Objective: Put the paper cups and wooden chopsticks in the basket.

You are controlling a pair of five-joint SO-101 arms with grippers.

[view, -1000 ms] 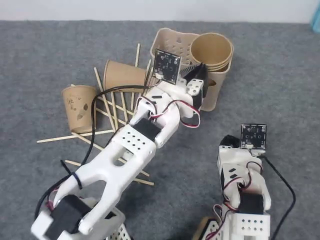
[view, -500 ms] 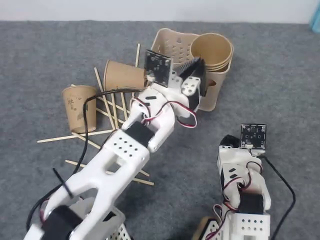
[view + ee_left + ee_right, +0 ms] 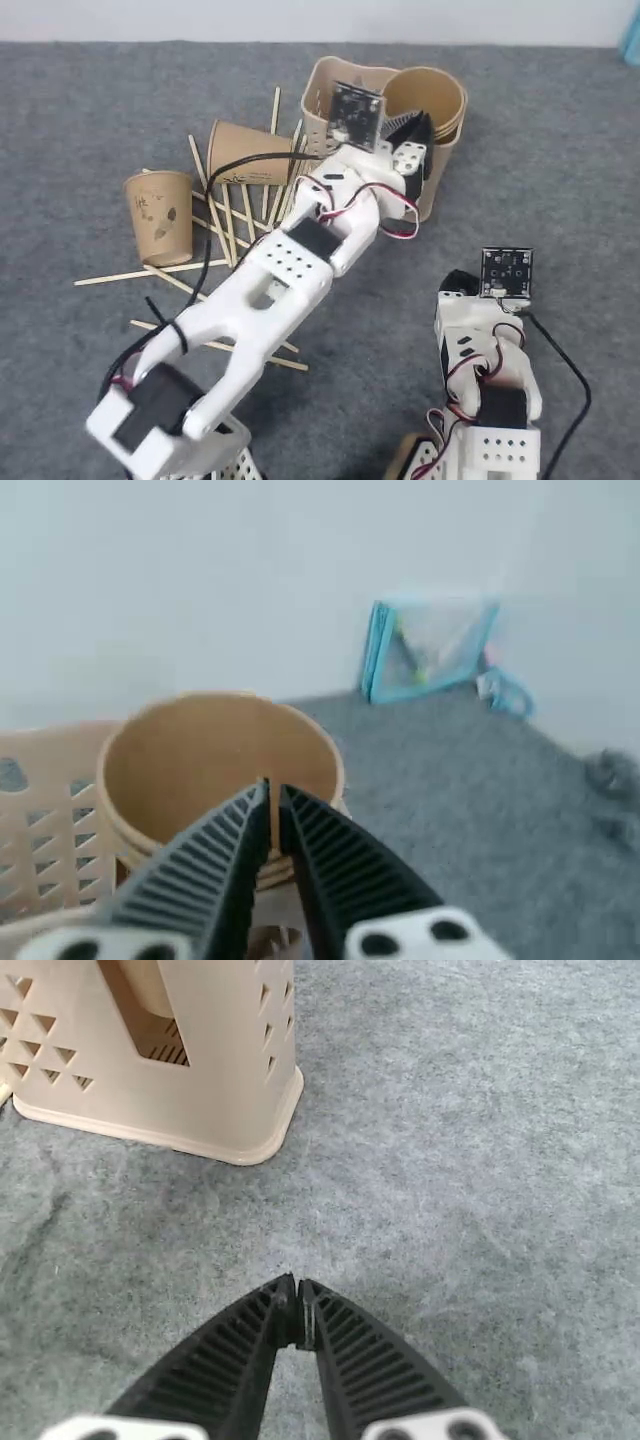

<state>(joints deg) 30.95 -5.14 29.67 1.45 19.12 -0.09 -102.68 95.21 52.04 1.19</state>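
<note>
The beige basket stands at the back with a stack of paper cups in its right side. My left gripper hangs shut at the near rim of that stack, nothing between its fingers; the left wrist view has its tips right before the top cup. Another paper cup lies on its side left of the basket. A third cup lies on its side farther left. Several wooden chopsticks lie scattered around them. My right gripper rests shut and empty above the carpet, short of the basket.
Grey carpet covers the table. The left arm's white body stretches diagonally over some chopsticks. A white perforated base sits at the front edge. A blue-framed object leans against the far wall.
My left arm swung left and then back right, ending with its gripper closer to the stacked cups in the basket. The right arm has stayed still.
</note>
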